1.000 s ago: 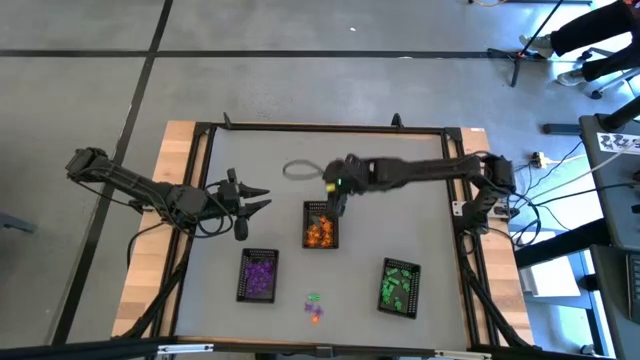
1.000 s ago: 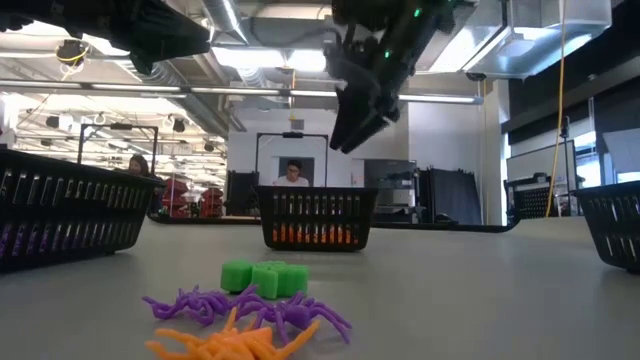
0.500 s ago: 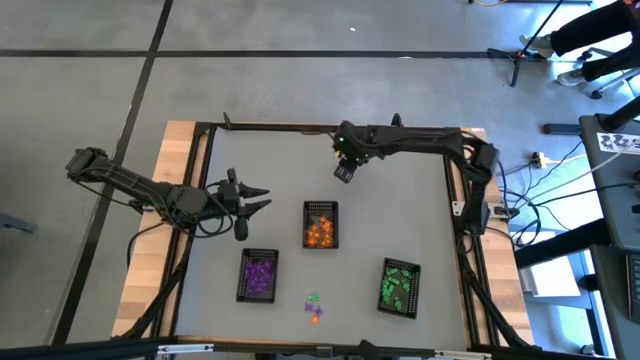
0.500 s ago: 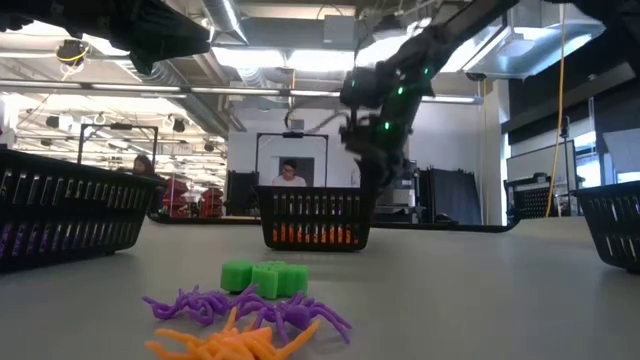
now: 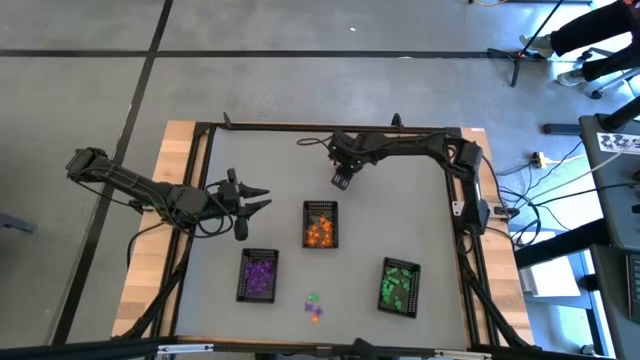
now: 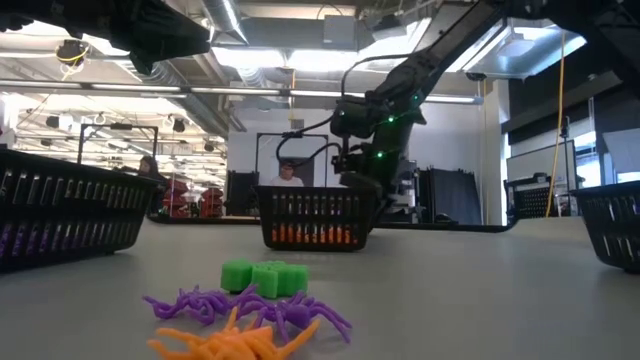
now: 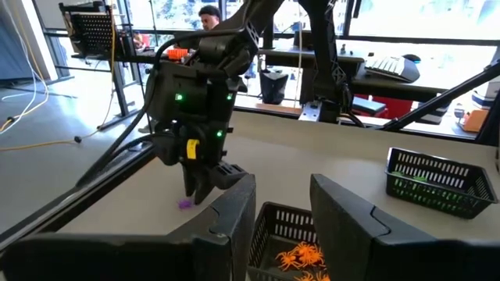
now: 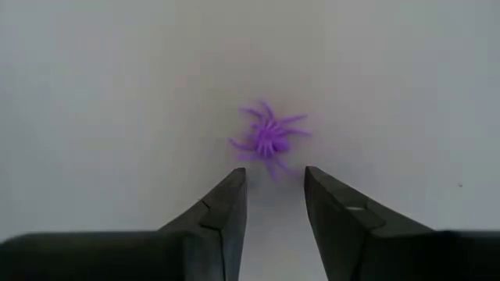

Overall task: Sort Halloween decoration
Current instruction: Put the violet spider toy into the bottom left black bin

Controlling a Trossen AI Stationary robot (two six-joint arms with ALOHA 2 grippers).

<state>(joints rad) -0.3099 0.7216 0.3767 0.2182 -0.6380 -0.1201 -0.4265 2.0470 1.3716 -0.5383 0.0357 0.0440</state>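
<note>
Orange trinkets in middle tray.

A robotics lab in a large industrial hall

The table stands on a grey concrete floor marked with dark lines, and cables run beside it — a tripod stand is near. Behind the table the room is open and high, with ceiling ducts, long lamps and steel beams. A person sits at a monitor frame far back — other desks carry keyboards and equipment.
</note>
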